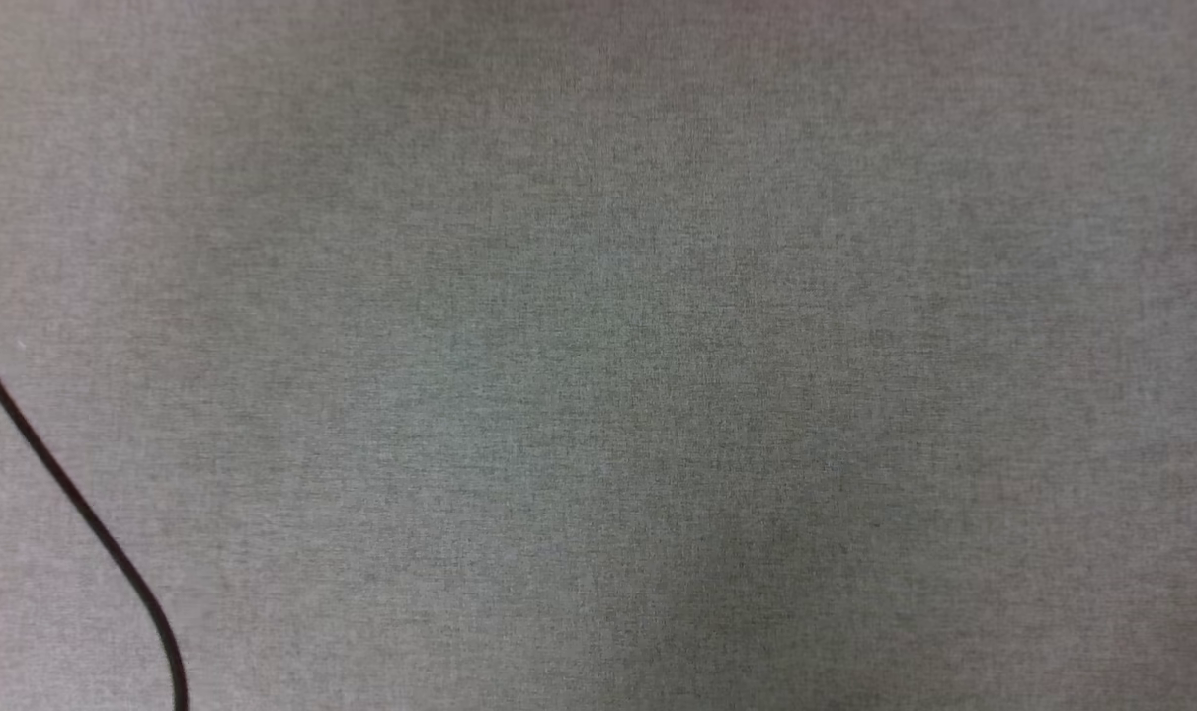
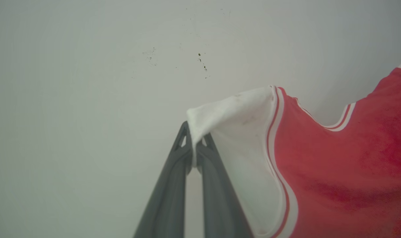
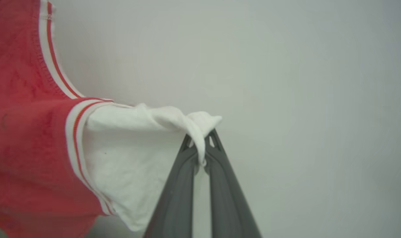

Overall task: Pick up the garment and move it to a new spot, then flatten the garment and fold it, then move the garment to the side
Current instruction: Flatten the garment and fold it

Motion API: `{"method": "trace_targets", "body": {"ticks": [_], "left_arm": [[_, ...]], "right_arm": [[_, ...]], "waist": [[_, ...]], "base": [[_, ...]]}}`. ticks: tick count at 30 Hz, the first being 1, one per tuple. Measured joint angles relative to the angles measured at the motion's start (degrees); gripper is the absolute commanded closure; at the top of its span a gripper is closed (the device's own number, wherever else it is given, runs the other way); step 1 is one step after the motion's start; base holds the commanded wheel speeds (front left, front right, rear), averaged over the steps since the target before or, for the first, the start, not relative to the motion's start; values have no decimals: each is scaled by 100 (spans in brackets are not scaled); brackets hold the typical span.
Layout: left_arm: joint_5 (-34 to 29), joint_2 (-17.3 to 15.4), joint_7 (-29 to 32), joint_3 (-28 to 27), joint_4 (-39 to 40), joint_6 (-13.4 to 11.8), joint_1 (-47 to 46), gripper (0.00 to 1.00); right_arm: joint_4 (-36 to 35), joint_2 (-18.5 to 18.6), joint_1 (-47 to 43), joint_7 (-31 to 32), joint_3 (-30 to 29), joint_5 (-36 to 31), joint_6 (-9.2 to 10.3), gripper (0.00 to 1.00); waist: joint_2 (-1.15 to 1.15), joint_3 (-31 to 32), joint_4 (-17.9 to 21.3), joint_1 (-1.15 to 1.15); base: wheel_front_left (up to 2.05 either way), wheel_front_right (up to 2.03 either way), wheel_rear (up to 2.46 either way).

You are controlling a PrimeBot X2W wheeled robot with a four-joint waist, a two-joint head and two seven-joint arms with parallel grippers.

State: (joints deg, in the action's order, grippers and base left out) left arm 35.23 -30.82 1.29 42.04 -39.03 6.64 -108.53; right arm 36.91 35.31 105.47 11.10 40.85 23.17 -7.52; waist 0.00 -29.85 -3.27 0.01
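Note:
The garment [image 2: 336, 165] is a red jersey with white sleeves and red-white striped trim. It hangs in the air, held by both sleeves. In the left wrist view my left gripper [image 2: 194, 142] is shut on the tip of one white sleeve [image 2: 240, 132], the red body stretching off to the right. In the right wrist view my right gripper [image 3: 202, 145] is shut on the bunched tip of the other white sleeve [image 3: 134, 148], with the red body [image 3: 25, 148] to the left. Any print on the shirt is hidden.
The head view looks down on a grey cloth-covered surface [image 1: 598, 355], with a thin black cable [image 1: 85, 513] curving across its lower left corner. Behind the garment in both wrist views is a plain pale wall [image 2: 88, 82] with a few dark specks in the left one.

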Motion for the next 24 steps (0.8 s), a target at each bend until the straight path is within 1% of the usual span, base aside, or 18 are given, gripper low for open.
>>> {"method": "trace_targets", "body": {"ticks": [1, 4, 7, 9, 12, 15, 18, 21, 23, 24], "left_arm": [[0, 0, 0, 0, 0, 0, 0, 100], [76, 25, -224, 92, -330, 42, 36, 100], [170, 65, -413, 227, -475, 67, 261, 100], [212, 18, -576, 343, -492, 69, 487, 100], [347, -30, -773, 614, -444, 77, 1127, 100], [560, -174, -948, 775, -364, 76, 1740, 100], [842, -276, -1147, 812, -279, 76, 2430, 100], [1087, -282, -1303, 817, -158, 62, 3242, 100], [1273, -307, -1363, 813, -21, 8, 3798, 100], [1336, -325, -1406, 814, 76, -59, 4065, 100]], "right_arm": [[0, 0, 0, 0, 0, 0, 0, 100], [319, -242, -2, -229, 107, -42, 0, 100], [520, -333, -180, -432, 221, 0, 0, 100], [633, -405, -384, -601, 286, 71, 1, 100], [764, -535, -844, -854, 520, 203, 0, 100], [877, -625, -1323, -1074, 669, 497, 0, 100], [971, -641, -1804, -1262, 862, 745, 0, 100], [1023, -634, -2375, -1424, 1071, 1013, 0, 100], [1009, -623, -2786, -1538, 1195, 1200, 0, 100], [995, -612, -2972, -1597, 1266, 1263, 0, 100]], "waist": [[0, 0, 0, 0], [0, -122, 25, 0], [0, -131, 38, 0], [0, -111, 65, 0], [0, -9, 94, 0], [0, 141, 112, 0], [0, 314, 135, 0], [0, 503, 145, 0], [0, 645, 151, -1], [0, 715, 154, -1]], "base": [[0, 0, 0], [0, 0, 0], [0, 0, 0], [0, 0, 0], [0, 0, 0], [0, 0, 0], [0, 0, 0], [0, 0, 0], [0, 0, 0], [0, 0, 0]]}}
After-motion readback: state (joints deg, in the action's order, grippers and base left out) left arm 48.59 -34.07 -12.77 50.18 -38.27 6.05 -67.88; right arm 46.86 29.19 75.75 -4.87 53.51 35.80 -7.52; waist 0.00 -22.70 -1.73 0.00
